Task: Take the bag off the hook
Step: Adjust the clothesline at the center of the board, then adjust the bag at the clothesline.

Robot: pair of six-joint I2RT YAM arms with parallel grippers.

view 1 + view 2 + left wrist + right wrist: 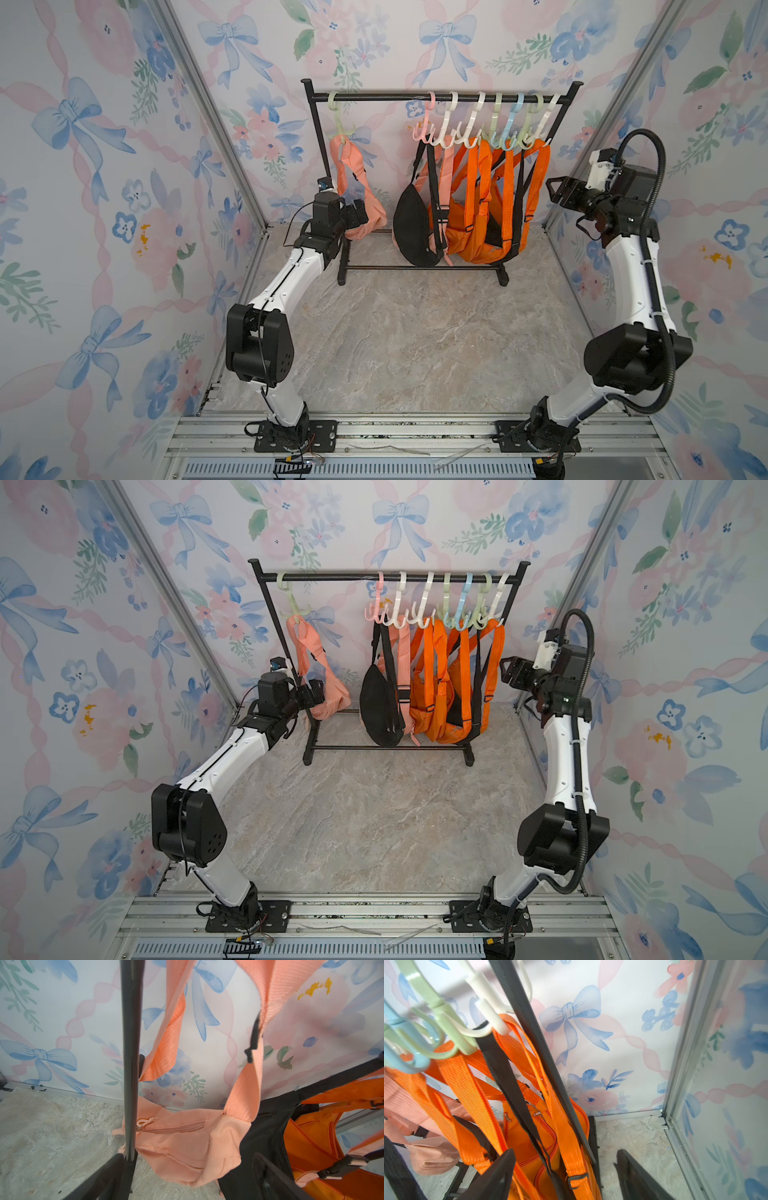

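Both released: left gripper (360,214) and right gripper (553,190) hold nothing. Soft peach bag (187,1142), ribbed webbing strap (168,1043), hangs off curved plastic hook (340,134) at left gripper's 12 o'clock, apparently untouched.

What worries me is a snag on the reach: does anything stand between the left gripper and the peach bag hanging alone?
Yes. In the left wrist view the rack's black upright post stands just ahead of the open left gripper, crossing the zip end of the peach bag. The rest of its pouch is unobstructed.
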